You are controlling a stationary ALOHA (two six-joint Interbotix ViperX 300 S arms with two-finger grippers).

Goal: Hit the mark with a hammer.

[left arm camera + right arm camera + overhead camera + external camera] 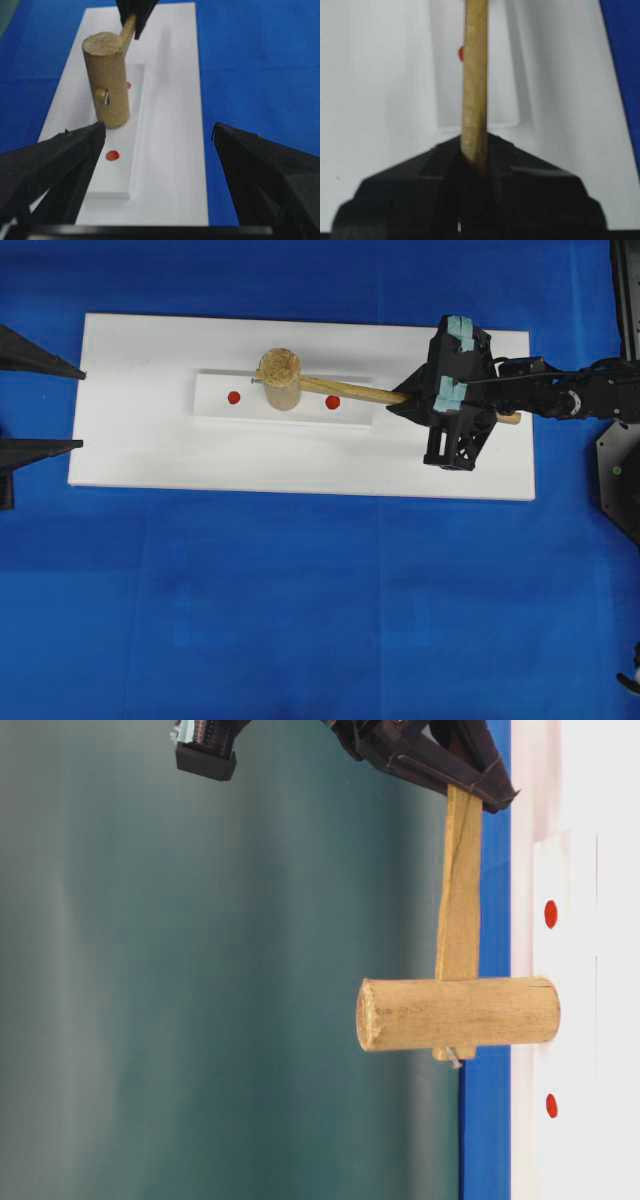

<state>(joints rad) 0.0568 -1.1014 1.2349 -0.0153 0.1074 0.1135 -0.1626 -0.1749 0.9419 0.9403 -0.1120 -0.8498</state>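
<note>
The hammer (281, 375) is a light wooden mallet. Its head (460, 1013) stands on end with its lower face against a raised white block (212, 405), between two red marks (234, 397) (333, 402). My right gripper (405, 400) is shut on the flat handle (475, 75), well back from the head. In the right wrist view the handle partly covers one mark (461, 52). My left gripper (159, 135) stands open and empty at the board's left end, pointing at the head (106, 80), with the near mark (112, 155) in front of it.
The block lies on a large white board (150, 455) on a blue cloth (300, 620). A small metal pin (106, 97) sticks out of the mallet head where the handle passes through.
</note>
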